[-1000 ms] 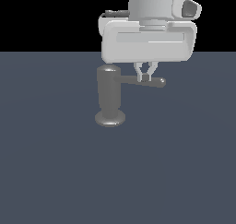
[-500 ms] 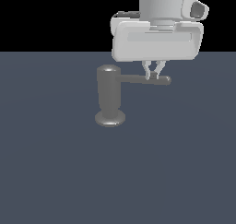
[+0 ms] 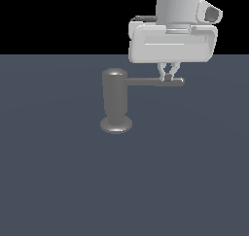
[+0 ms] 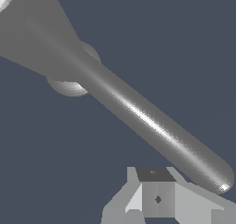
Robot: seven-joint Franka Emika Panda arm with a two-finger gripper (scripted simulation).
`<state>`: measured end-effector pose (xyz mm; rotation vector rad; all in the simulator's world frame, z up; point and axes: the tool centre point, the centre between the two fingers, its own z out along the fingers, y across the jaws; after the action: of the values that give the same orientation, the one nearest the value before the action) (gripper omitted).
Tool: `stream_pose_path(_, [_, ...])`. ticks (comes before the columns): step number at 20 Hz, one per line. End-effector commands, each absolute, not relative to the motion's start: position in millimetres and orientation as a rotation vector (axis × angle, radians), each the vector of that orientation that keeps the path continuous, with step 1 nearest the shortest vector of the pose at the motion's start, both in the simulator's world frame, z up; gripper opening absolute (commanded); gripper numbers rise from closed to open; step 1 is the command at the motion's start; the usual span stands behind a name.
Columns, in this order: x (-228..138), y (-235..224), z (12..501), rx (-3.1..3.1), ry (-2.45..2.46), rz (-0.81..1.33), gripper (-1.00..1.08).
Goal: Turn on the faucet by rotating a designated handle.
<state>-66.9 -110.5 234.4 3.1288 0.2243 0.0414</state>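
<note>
Sliding outward along the handle [image 3: 154,82], away from the faucet [image 3: 115,103], our gripper [image 3: 168,77] now sits near the rod's tip, fingers narrow, seemingly touching it. We judge rotation underway; next, push sideways to swing the handle around the faucet.

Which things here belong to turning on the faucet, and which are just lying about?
Part of the job:
- faucet
- handle
- gripper, its fingers close to the handle's tip

Just lying about:
- nothing else shows, only the dark floor
</note>
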Motion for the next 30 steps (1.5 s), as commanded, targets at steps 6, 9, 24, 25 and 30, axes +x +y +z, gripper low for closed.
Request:
stream_pose_path(6, [-43.5, -120.6, 229.1, 3.129, 0.232, 0.031, -1.0])
stream_pose_path(9, [-35.4, -126.3, 228.3, 3.129, 0.229, 0.028, -1.0])
stream_pose_path(24, [3.4, -154.2, 224.2, 3.133, 0.212, 0.013, -1.0])
stream_pose_path(25, [5.8, -156.0, 224.1, 3.133, 0.211, 0.013, -1.0])
stream_pose_path(30, [18.1, -164.9, 222.7, 3.134, 0.206, 0.008, -1.0])
